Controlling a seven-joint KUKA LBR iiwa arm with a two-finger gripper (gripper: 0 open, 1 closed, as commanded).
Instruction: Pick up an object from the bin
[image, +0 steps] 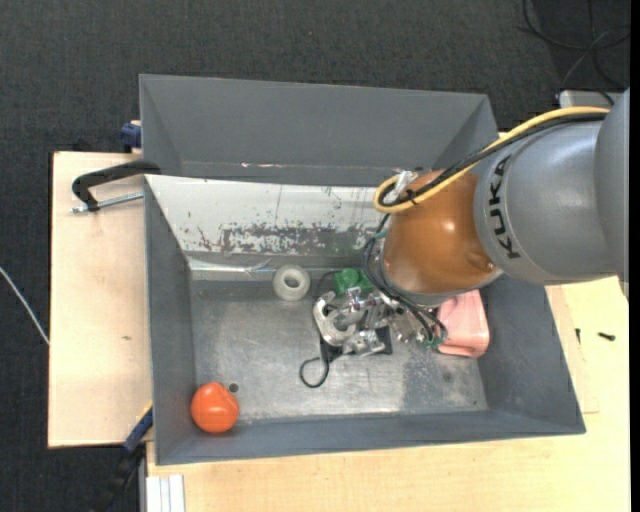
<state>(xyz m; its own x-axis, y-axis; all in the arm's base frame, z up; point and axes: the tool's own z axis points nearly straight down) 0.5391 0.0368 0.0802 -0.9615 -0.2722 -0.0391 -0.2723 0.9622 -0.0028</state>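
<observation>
Green thing (349, 279): small, bright green and irregular in shape. You see it on the bin floor towards the back wall, a little right of the middle. It lies at the upper edge of the hand, and part of it is hidden behind the metal.
Hand (352, 326): a cluster of silvery metal parts low in the bin, about the middle of the floor, directly in front of the green thing. You cannot tell how far open it is, nor whether it has hold of anything.
Arm (560, 200): grey, coming in from your right. At its wrist a rounded orange-brown cover (435, 245) sits just above and to the right of the hand.
Black cord (316, 372): 1 thin loop on the floor, just below and left of the hand. You cannot tell whether it is loose or belongs to the robot.
White roll (291, 283): 1 ring, like a roll of tape, lying flat near the back wall. It is left of the green thing and apart from the hand.
Pink block (466, 325): on the right side of the floor, near the hand, with its upper part hidden under the wrist cover.
Orange ball (214, 407): 1 round ball in the front left corner, well apart from the hand.
Bin (300, 130): grey metal with sloping walls and a scratched lower back wall.
</observation>
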